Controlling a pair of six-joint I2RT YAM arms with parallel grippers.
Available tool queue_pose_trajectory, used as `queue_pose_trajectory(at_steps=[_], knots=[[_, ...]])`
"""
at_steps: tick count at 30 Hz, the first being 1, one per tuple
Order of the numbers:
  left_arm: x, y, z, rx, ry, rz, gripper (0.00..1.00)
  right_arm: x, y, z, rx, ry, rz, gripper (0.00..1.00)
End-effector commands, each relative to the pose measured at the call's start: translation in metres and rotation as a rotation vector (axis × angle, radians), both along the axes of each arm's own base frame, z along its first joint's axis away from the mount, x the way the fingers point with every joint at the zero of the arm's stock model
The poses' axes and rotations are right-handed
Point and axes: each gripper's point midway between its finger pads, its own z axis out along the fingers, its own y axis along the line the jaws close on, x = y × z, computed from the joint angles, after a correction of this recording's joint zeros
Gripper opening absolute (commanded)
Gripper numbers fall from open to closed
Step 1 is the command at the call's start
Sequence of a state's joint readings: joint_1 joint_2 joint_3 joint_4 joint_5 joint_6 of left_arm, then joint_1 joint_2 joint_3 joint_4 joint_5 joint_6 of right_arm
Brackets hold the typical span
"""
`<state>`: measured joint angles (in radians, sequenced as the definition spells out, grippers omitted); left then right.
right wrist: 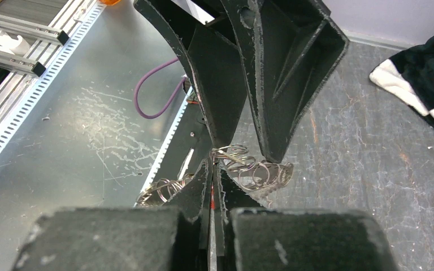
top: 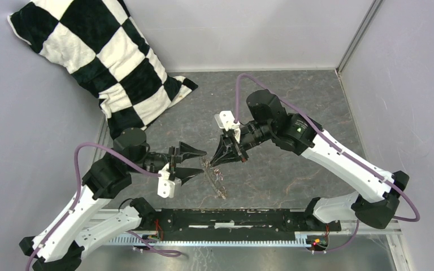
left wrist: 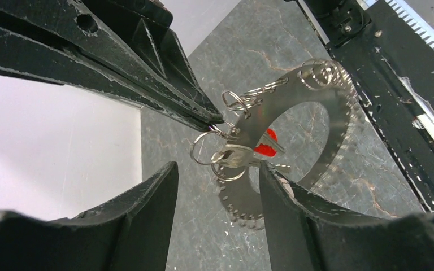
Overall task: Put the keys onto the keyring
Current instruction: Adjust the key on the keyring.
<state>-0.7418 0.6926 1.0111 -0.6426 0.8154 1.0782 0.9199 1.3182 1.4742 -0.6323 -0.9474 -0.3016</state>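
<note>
Silver metal makes up the big keyring [left wrist: 285,96]: a flat round band with a toothed edge, and many small wire loops hooked on it. It also has a small red tag [left wrist: 267,148]. The keyring is near the middle of the grey stone-look table [top: 294,169], between the two arms.

From above you see it edge on, like a thin line. Its long way runs from the far left end, up at the gripper tips, to the near right end, close to the black rail. The far left end is the held one. The near end does not touch the table.

The right gripper [top: 216,162] is squeezed tight on the keyring. Its two black fingers pinch the thin metal between them, with some loops bunched just past their tips.

The left gripper [top: 202,160] has its two black fingers spread apart and holds nothing. Its tips sit on either side of the loops and the red tag, very close but not gripping.

A tiny silver-grey flat piece [left wrist: 234,156] sits among the loops, just beside the red tag. It looks like the key, but it is too small to be sure, or to tell which way it points.

A black and white checked pillow [top: 107,62] leans in the far left corner.
</note>
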Motion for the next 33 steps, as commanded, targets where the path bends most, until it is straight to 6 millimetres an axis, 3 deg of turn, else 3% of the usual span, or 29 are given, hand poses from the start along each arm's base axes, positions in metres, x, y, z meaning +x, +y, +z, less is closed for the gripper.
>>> queue_pose_trajectory(at_steps=[1, 5, 11, 17, 25, 33], knots=[[-0.002, -0.004, 0.016, -0.008, -0.050, -0.043, 0.65, -0.006, 0.002, 0.014, 0.035, -0.024, 0.051, 0.01], [-0.002, -0.005, 0.022, -0.015, -0.030, -0.042, 0.68, -0.005, 0.002, 0.015, 0.033, -0.032, 0.048, 0.01], [-0.014, -0.004, 0.013, 0.007, 0.007, -0.097, 0.52, -0.004, 0.002, 0.014, 0.031, -0.036, 0.043, 0.01], [-0.018, -0.005, 0.009, 0.022, 0.016, -0.131, 0.51, -0.004, 0.003, 0.012, 0.025, -0.032, 0.043, 0.01], [-0.008, -0.007, 0.007, 0.052, -0.021, -0.112, 0.51, -0.009, 0.004, 0.006, -0.002, -0.026, 0.059, 0.01], [-0.020, -0.005, 0.003, 0.078, -0.003, -0.169, 0.41, -0.007, 0.006, 0.007, -0.004, -0.044, 0.045, 0.01]])
